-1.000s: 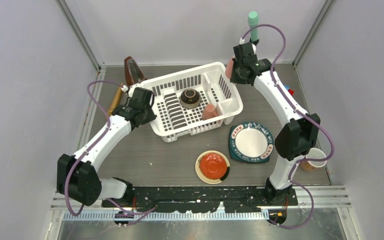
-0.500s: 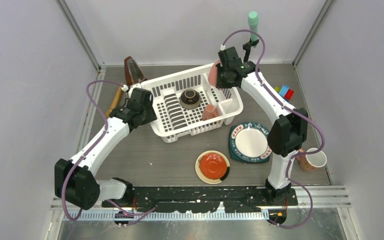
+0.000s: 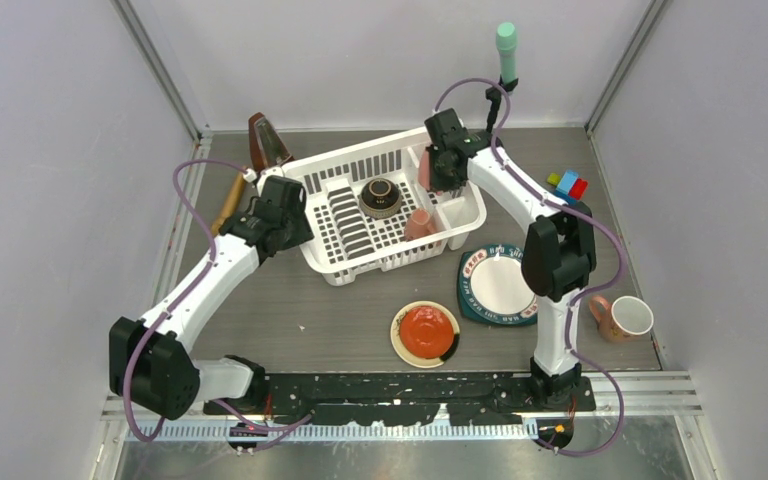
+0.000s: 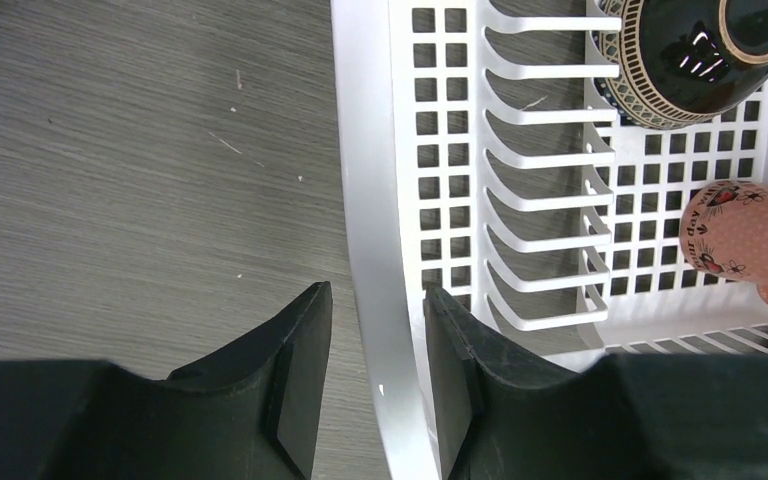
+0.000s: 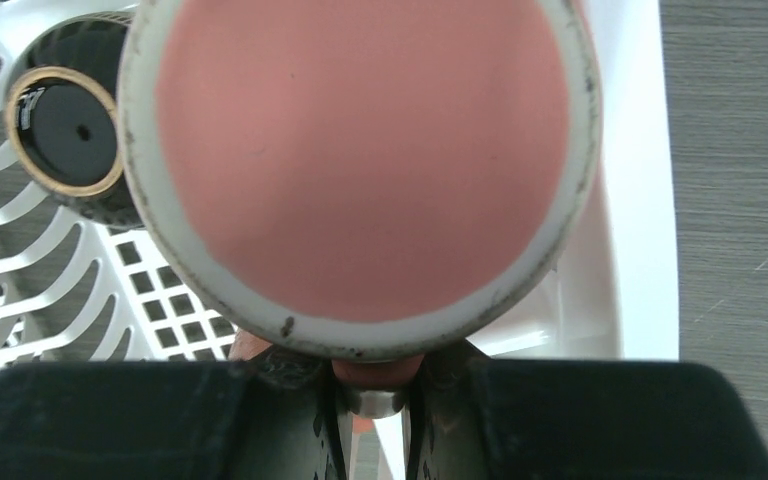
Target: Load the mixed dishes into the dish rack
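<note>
- Top view: the right gripper [image 3: 438, 172] is now found above the far right part of the dish rack [image 3: 380, 262]. One second before, it was outside the rack, behind its far corner. A pink carried mug [image 3: 425, 170] is brought along in it.
- Top view: inside the rack the brown bowl [image 3: 379, 195] is seen upside down, and a second pink mug [image 3: 418, 222] lies near the right side. The teal-rimmed plate [image 3: 500, 285], the smaller plate with red centre [image 3: 426, 332] and a third mug [image 3: 625, 318] are left on the table [image 3: 320, 320]. The third mug was half hidden by the right arm before and is now fully shown.
- Top view: the left gripper [image 3: 282, 220] is kept at the left rim of the rack, where it was before.
- Left wrist view: the jaws are seen part-open on both sides of the rim. A small gap is left on the outer side, so the rim is not squeezed.
- Right wrist view: the picture is nearly filled by the base of the carried mug. The fingers are closed narrowly on a pink part under it, probably the handle. The bowl is seen just beside on the left, and the white wall of the corner compartment on the right.
- The mug is judged to be over its place, so lowering and release are expected next. After that, two plates and one mug remain to be loaded.
</note>
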{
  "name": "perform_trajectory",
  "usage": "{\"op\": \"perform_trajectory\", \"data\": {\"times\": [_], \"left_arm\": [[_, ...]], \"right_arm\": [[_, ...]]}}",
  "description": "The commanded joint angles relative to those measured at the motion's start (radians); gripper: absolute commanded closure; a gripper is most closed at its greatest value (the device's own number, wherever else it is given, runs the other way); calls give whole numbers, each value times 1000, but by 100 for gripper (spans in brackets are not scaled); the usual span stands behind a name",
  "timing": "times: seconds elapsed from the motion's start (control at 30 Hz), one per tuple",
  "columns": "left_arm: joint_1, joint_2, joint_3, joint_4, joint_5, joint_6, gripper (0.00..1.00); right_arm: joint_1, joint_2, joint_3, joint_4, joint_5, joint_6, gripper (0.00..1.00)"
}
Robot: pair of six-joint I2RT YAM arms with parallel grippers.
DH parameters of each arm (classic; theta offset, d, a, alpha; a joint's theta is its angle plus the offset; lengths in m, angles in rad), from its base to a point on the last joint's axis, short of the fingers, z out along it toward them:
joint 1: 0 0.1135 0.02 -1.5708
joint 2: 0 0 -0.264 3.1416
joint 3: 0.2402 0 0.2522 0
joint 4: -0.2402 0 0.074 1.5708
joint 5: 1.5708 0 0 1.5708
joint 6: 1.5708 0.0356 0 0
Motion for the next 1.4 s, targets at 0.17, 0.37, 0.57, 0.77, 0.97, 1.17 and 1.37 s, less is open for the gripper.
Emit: {"op": "perform_trajectory", "data": {"times": [0.17, 0.37, 0.57, 0.77, 0.97, 1.17, 1.37], "left_arm": [[-1, -10, 11, 24, -12, 21, 58], [0, -10, 23, 24, -14, 30, 58], [1, -10, 30, 19, -13, 35, 58], [1, -14, 33, 17, -17, 41, 58], [1, -17, 38, 18, -23, 44, 59], [1, -21, 38, 15, -26, 48, 58], [1, -27, 39, 12, -33, 48, 58]], "right_arm": [[-1, 42, 41, 32, 95, -18, 100], [-2, 82, 58, 19, 117, -26, 91], [-4, 129, 87, -4, 126, -27, 68], [-5, 120, 86, -11, 168, -30, 36], [-4, 84, 102, -28, 196, -42, 31], [-4, 50, 142, -69, 197, -47, 27], [-4, 30, 171, -115, 186, -47, 15]]}}
